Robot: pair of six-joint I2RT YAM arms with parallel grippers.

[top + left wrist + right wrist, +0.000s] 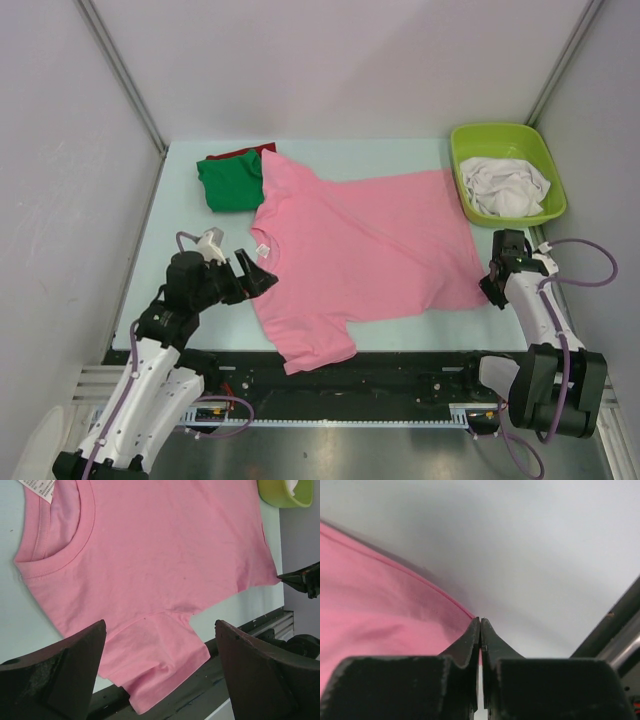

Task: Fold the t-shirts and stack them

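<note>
1. We see the pale table (pixel 400 155) filling the top view between grey walls.
2. The pink t-shirt (pixel 370 250) (pixel 165 555) (pixel 370 615) lies spread flat over the table's centre. Its collar points toward 9 o'clock and its hem toward 3 o'clock. One sleeve hangs over the near edge at about 7 o'clock.
3. The lime-green tub (pixel 495 140) sits at 2 o'clock, just beyond the pink hem.
4. The white t-shirts (pixel 508 185) lie crumpled inside that tub.
5. The green t-shirt (pixel 228 185) lies folded at 10 o'clock, and the pink shoulder overlaps its edge.
6. The red t-shirt (pixel 240 153) peeks out from under the green one on its far side.
7. The left gripper (pixel 262 272) (pixel 160 627) hovers at 8 o'clock, just beside the collar. Its jaws are spread wide and hold nothing.
8. The right gripper (pixel 490 283) (pixel 480 627) is at 4 o'clock, its jaws pressed together on the pink hem corner. A sliver of pink shows between them.
9. The neck label (pixel 261 250) (pixel 40 487) lies inside the collar, white with print too small for us to read.
</note>
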